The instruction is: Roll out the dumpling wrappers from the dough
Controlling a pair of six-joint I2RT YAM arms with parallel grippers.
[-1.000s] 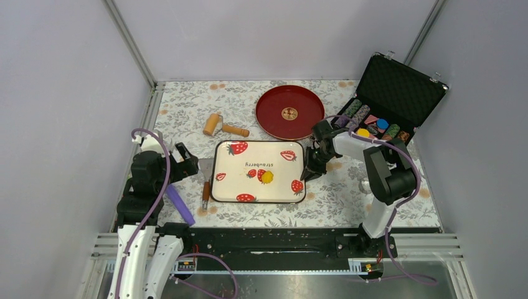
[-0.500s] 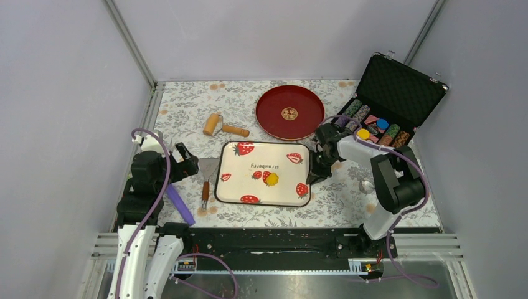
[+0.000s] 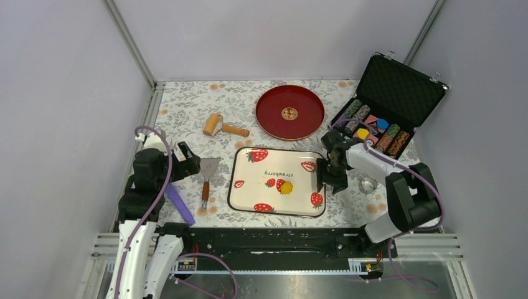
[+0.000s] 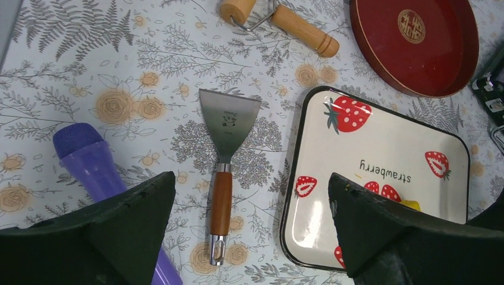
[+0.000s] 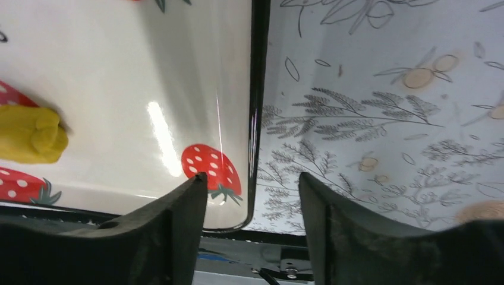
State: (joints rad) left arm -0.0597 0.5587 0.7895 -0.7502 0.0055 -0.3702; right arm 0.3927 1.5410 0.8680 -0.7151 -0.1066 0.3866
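The dough (image 3: 286, 187) is a bright yellow lump lying on the white strawberry tray (image 3: 277, 151); the right wrist view shows the dough (image 5: 30, 135) at its left edge. My right gripper (image 3: 324, 177) stands open at the tray's right side. Its two fingers straddle the black tray rim (image 5: 257, 89) without pinching it, right gripper (image 5: 252, 184). My left gripper (image 3: 190, 161) hovers wide open left of the tray, holding nothing, left gripper (image 4: 252, 225). No dumpling wrappers are in view.
A wooden-handled spatula (image 3: 207, 174) lies just left of the tray, with a purple tool (image 3: 179, 204) beside it. A wooden rolling pin (image 3: 224, 126) and a red plate (image 3: 290, 112) sit farther back. A metal ring cutter (image 3: 367, 184) and an open poker chip case (image 3: 386, 99) are at the right.
The tray with the dough has slid to the right and nearer, carried by my right gripper on its rim. That gripper's jaws have now opened off the rim. The left arm has stayed put.
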